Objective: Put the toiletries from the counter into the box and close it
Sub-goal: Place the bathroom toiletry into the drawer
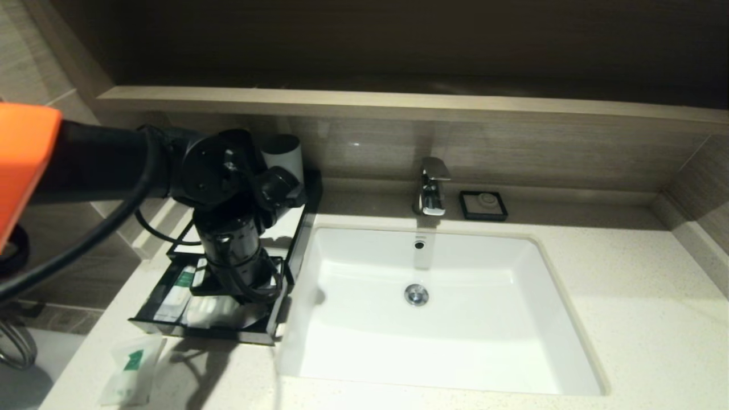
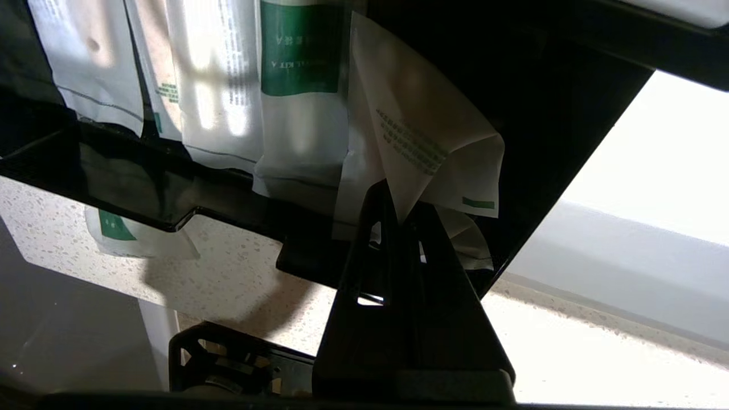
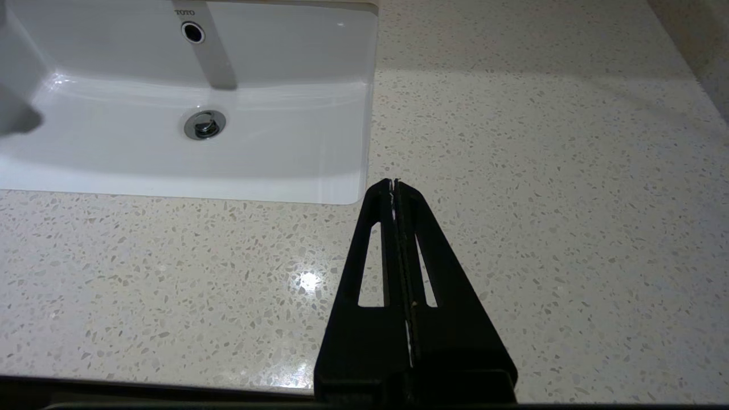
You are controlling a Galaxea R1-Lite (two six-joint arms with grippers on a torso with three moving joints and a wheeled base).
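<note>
The black box stands on the counter left of the basin, with its front drawer pulled out. Several white sachets with green marks lie in the drawer. My left gripper is over the drawer's right part, shut on a corner of a creased white sachet; in the head view the wrist hides the fingers. Another sachet lies on the counter in front of the drawer, and it also shows in the left wrist view. My right gripper is shut and empty above bare counter, right of the basin.
The white basin is set in the counter beside the box, with a chrome tap behind it. A small black soap dish sits right of the tap. A white cup stands on the box. A wood-look shelf runs along the wall.
</note>
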